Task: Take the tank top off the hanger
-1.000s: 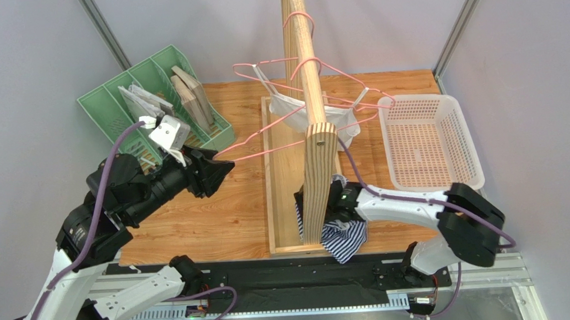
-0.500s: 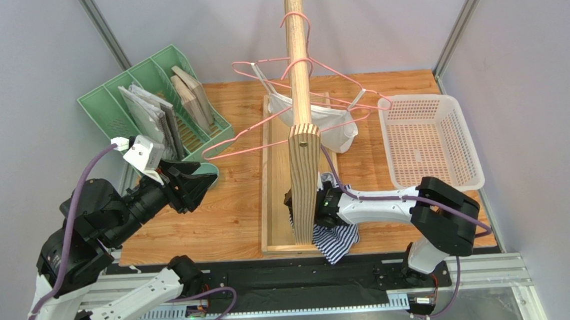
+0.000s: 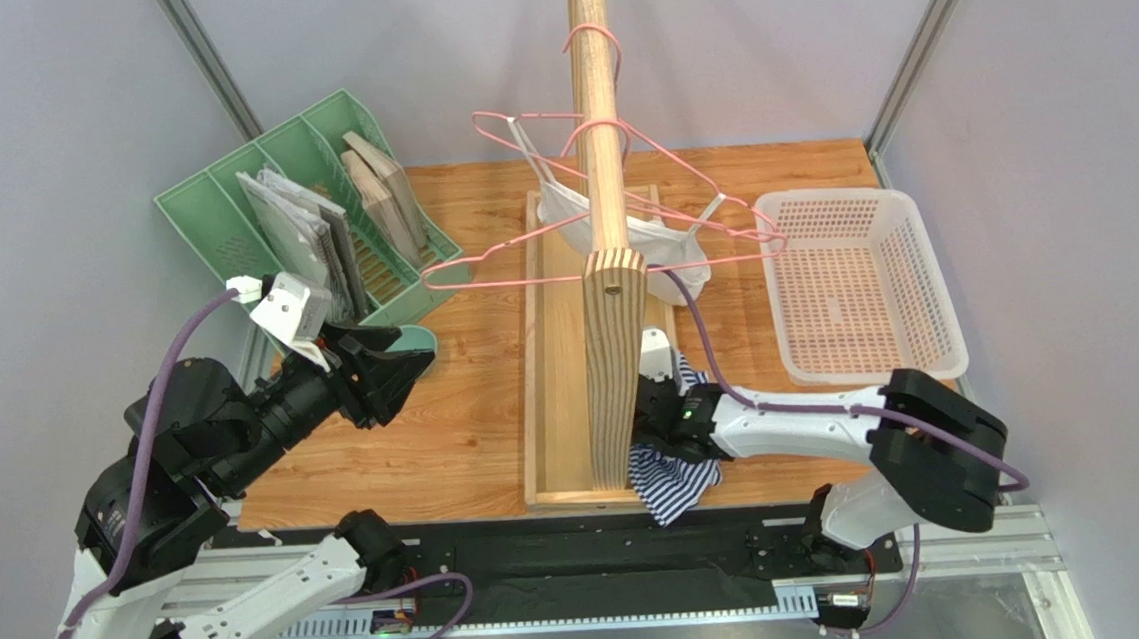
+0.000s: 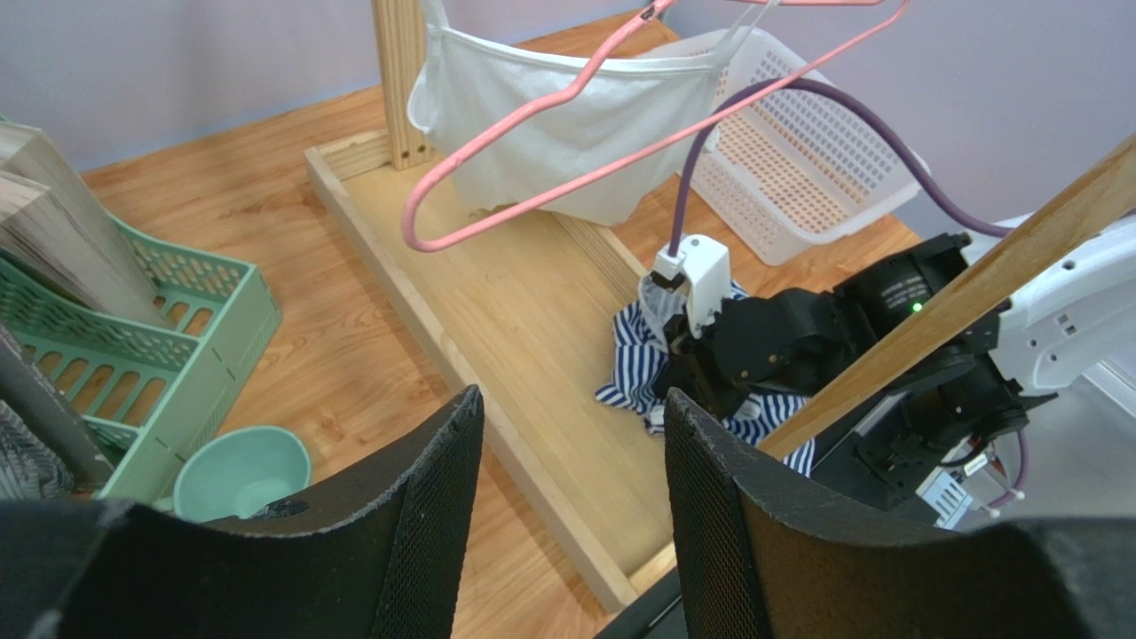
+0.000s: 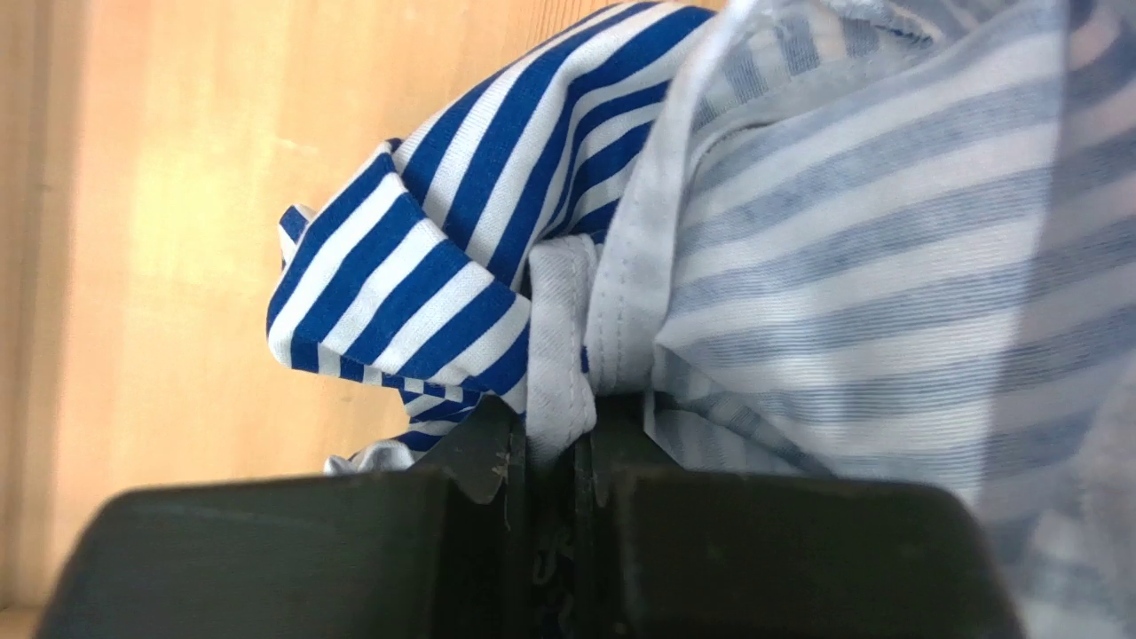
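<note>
Left arm [image 3: 185,437], right arm [image 3: 809,426]: white links, black joints, purple cables [image 4: 678,207]; fingers [image 4: 420,526] black, mesh-textured.

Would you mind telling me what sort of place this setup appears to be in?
Probably a robot lab test cell staged for laundry practice, not a home: plain grey panel walls enclose a wooden table, and a wooden rack with pink hangers stands beside a white basket.

The left pincer [image 3: 410,364] has drawn back from the pink hanger [image 4: 407,220].

Left tool [image 4: 571,413] hangs raised, its 2 fingers spread; right tool [image 5: 558,453] reaches low, clamped tight.
</note>
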Robot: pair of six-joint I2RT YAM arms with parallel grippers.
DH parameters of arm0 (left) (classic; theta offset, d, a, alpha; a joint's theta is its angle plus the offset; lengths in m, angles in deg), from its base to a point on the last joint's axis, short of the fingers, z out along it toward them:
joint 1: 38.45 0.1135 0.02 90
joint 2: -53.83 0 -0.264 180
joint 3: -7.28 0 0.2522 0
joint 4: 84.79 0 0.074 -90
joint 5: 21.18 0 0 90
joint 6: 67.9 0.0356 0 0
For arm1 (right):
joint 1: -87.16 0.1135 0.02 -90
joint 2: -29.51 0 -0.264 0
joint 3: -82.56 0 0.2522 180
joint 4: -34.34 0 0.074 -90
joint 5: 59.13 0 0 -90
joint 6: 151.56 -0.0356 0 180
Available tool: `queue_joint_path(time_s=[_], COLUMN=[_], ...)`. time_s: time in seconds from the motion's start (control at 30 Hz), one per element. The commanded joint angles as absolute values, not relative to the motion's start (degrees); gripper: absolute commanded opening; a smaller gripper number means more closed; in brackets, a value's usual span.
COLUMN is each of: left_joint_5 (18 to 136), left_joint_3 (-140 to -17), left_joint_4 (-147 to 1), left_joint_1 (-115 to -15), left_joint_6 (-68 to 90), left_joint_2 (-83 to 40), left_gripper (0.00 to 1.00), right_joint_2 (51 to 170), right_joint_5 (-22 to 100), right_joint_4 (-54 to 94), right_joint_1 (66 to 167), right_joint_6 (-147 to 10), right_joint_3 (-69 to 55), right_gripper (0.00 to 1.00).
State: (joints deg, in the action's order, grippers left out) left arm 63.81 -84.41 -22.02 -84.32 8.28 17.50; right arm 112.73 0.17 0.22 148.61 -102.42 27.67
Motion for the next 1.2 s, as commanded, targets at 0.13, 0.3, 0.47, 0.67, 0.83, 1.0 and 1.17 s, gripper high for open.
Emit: queue_joint_path(time_s=[0.13,0.3,0.47,0.67,0.83,1.0,1.17], left_joint_5=[64.43,65.22,65.92,66.28,66.45,66.19,66.19], left_joint_3=[-84.0,-84.08,-84.7,-84.35,-83.56,-82.85,-82.41], left_joint_4=[-21.9,-22.78,-23.22,-23.74,-23.74,-23.75,-24.27], left_joint_1=[-84.15,-84.15,-84.15,-84.15,-84.15,-84.07,-84.15], left_joint_6=[6.63,5.84,5.32,4.96,4.44,4.08,4.08], left_joint_2=[17.45,17.53,17.27,16.92,16.74,17.01,16.48], left_gripper=[0.57,0.57,0.57,0.57,0.57,0.57,0.57], right_joint_2=[94.06,82.53,71.22,53.18,42.79,39.8,40.49], right_joint_5=[-1.03,0.81,3.62,3.81,-1.63,-10.76,-19.2], right_joint_4=[2.03,5.02,7.03,15.64,20.04,25.23,39.36], right_joint_1=[147.28,146.67,146.58,146.49,146.49,146.4,146.4], right_joint_6=[-94.79,-91.79,-90.3,-85.12,-75.56,-64.56,-47.89], right_joint_3=[28.45,31.09,35.56,39.36,36.02,33.91,33.91], right_gripper=[0.0,0.0,0.0,0.0,0.0,0.0,0.0])
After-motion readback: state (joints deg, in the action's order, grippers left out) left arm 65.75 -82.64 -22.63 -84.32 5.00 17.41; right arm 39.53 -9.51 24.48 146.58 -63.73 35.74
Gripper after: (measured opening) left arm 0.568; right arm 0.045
